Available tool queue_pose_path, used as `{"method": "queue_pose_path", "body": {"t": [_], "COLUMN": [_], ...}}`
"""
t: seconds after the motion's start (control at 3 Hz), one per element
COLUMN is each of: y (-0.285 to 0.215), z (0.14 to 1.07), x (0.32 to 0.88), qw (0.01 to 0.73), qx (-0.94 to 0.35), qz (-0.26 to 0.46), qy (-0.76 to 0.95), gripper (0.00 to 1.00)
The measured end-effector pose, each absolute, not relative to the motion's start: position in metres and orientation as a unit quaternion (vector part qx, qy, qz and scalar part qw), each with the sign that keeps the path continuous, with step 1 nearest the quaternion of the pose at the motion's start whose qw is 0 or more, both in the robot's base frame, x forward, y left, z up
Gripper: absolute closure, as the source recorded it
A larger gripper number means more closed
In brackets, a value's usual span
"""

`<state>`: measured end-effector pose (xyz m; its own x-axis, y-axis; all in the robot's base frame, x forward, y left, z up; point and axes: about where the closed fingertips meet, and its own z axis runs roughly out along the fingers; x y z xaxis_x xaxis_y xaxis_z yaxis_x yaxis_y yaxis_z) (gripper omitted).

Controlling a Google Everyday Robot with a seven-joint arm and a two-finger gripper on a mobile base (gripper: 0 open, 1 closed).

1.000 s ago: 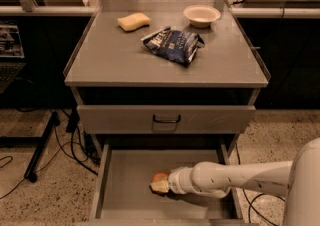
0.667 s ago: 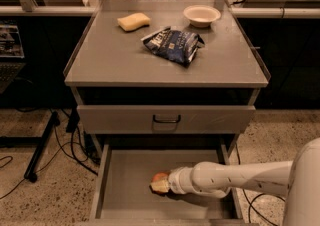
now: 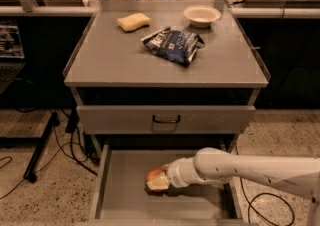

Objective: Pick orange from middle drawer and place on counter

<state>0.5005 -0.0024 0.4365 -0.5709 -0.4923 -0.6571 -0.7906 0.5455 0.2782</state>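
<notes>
Nearest me, low in view: the middle drawer (image 3: 125,180) is pulled out, with a flat grey floor and low walls. The orange (image 3: 154,174) sits on that floor, about mid-width. The gripper (image 3: 159,184) is down inside the drawer, hard against the orange from the right, its pale tip overlapping the fruit's lower edge. The gripper is shut, but I cannot tell whether it actually has the orange. Contact looks likely but a hold is unconfirmed. The arm (image 3: 240,167) comes in low from the right, crossing the drawer's right wall.

Above that is a closed drawer front (image 3: 115,119) with a black handle (image 3: 166,119), overhanging the rear of the open drawer.

Farther off is the counter (image 3: 110,60). A chip bag (image 3: 172,44) lies right of centre, with a sponge (image 3: 133,21) at back left and a bowl (image 3: 201,15) at back right.

My read of the risks:
- **Weak grip.** The skin is smooth and round, so a lift on a poor grip lets it pop free and roll across the flat floor, possibly back under the drawer front where reach is poor.
- **Straight lift.** Rising straight up could knock the arm or fruit against the drawer front or the counter edge. I would draw out toward me first.
- **The place.** The fruit may roll on the flat top or nudge the bag. The open near-left patch looks safest.
</notes>
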Motion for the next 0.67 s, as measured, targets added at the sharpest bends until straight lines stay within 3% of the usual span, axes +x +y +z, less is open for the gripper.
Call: {"method": "queue_pose_path", "body": {"t": [0.67], "y": [-0.02], "z": [0.554], "x": [0.448], "qw": [0.282], "qx": [-0.458], "qz": [0.315], "qy": [0.782], "gripper": [1.0]}}
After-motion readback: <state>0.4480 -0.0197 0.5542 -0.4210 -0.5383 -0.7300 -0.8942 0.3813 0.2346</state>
